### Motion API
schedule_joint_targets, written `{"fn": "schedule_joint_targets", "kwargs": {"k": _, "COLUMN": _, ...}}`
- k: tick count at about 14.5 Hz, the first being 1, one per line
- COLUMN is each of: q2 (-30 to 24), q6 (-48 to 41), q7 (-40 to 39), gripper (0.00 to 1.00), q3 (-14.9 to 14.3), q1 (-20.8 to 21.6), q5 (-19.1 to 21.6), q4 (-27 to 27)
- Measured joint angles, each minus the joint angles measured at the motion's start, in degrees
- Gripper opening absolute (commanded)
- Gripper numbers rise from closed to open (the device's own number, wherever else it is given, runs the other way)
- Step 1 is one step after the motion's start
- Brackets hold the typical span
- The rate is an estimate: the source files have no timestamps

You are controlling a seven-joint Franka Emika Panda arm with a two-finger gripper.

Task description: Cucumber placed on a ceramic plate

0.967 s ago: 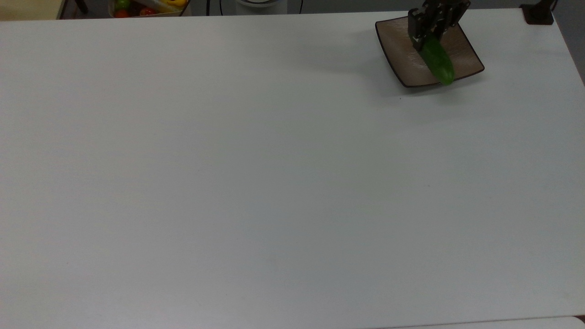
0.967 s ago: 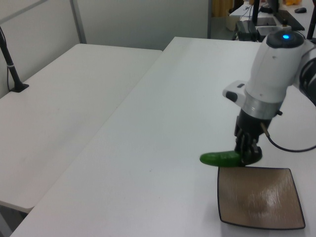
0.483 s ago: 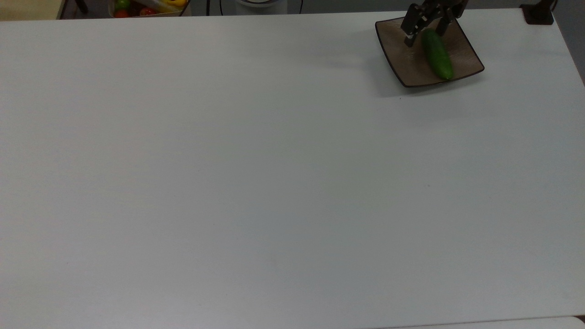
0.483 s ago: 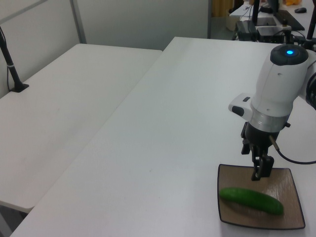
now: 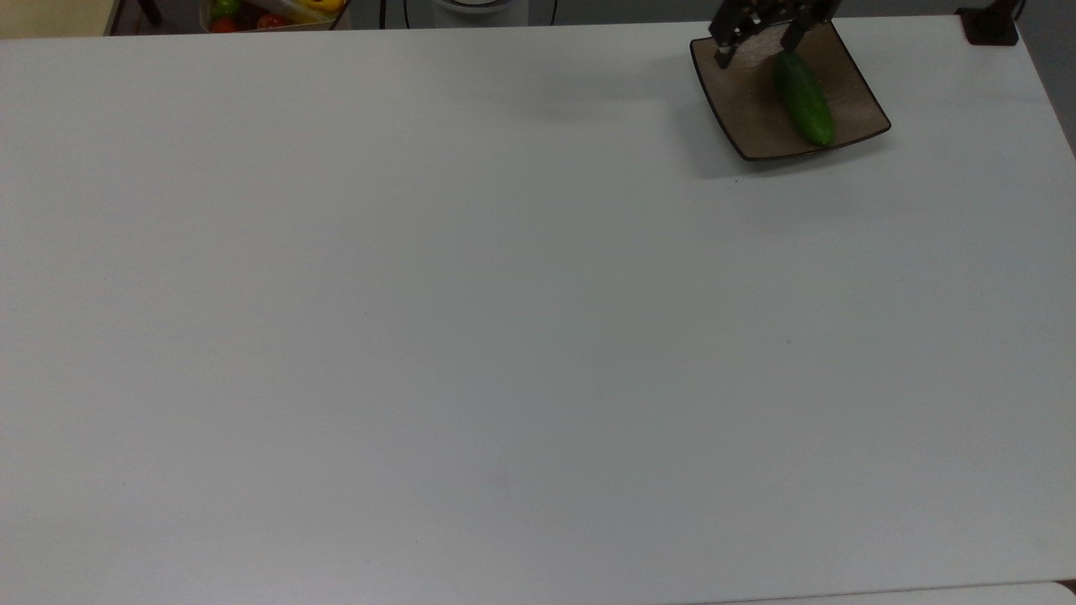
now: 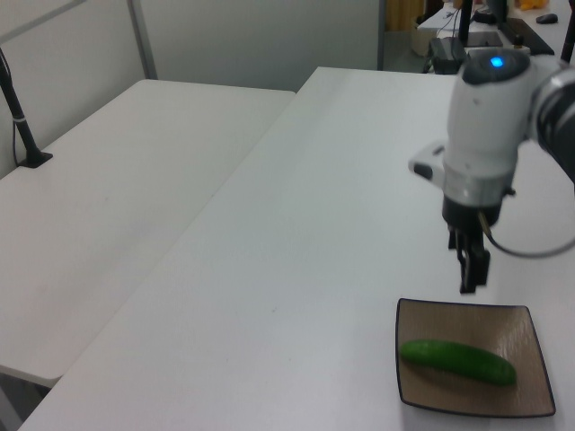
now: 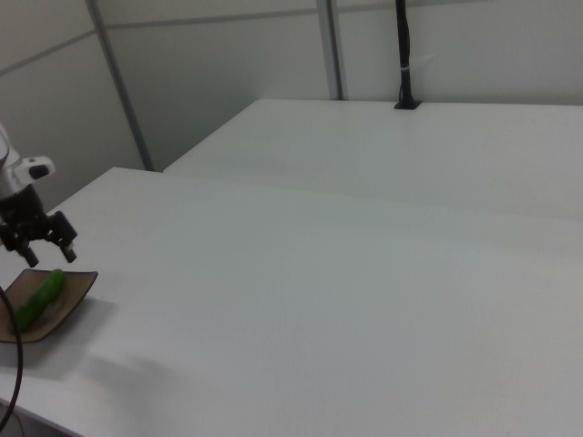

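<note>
The dark green cucumber [image 5: 804, 98] lies flat on the square brown ceramic plate [image 5: 748, 118], near the top view's upper right corner. My gripper [image 5: 755, 49] hangs open and empty above the plate's far edge, clear of the cucumber. In the left view the cucumber [image 6: 456, 362] rests across the plate [image 6: 449, 323], with the gripper [image 6: 469, 269] raised above the plate's back rim. In the right view the gripper [image 7: 46, 250] shows spread fingers above the cucumber [image 7: 38, 299] and plate [image 7: 77, 289].
A bin of colourful produce [image 5: 269, 13] sits beyond the table's far edge at the top view's upper left. A black post base [image 5: 992, 25] stands at the far right corner. A second white table [image 6: 117, 180] adjoins on the left view's left.
The gripper let go of the cucumber, which now lies on the plate. It then opened wider and rose away from the plate.
</note>
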Motion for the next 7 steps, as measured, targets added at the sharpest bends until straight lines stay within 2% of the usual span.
{"fn": "schedule_joint_targets", "kwargs": {"k": 1, "q2": -0.87, "q6": -1.29, "q7": -0.01, "gripper": 1.00, "q3": -1.51, "q1": -0.57, "q5": 0.30, "q4": 0.54}}
{"fn": "schedule_joint_targets", "kwargs": {"k": 3, "q2": -3.18, "q6": -3.58, "q7": -1.39, "gripper": 1.00, "q3": -7.46, "q1": -1.64, "q5": 0.44, "q4": 1.73}}
{"fn": "schedule_joint_targets", "kwargs": {"k": 5, "q2": -4.60, "q6": -4.54, "q7": -6.50, "gripper": 1.00, "q3": -14.00, "q1": -3.87, "q5": 0.90, "q4": 4.07}}
{"fn": "schedule_joint_targets", "kwargs": {"k": 7, "q2": -4.92, "q6": -4.57, "q7": -8.84, "gripper": 1.00, "q3": -16.97, "q1": -7.77, "q5": 1.57, "q4": 6.50}}
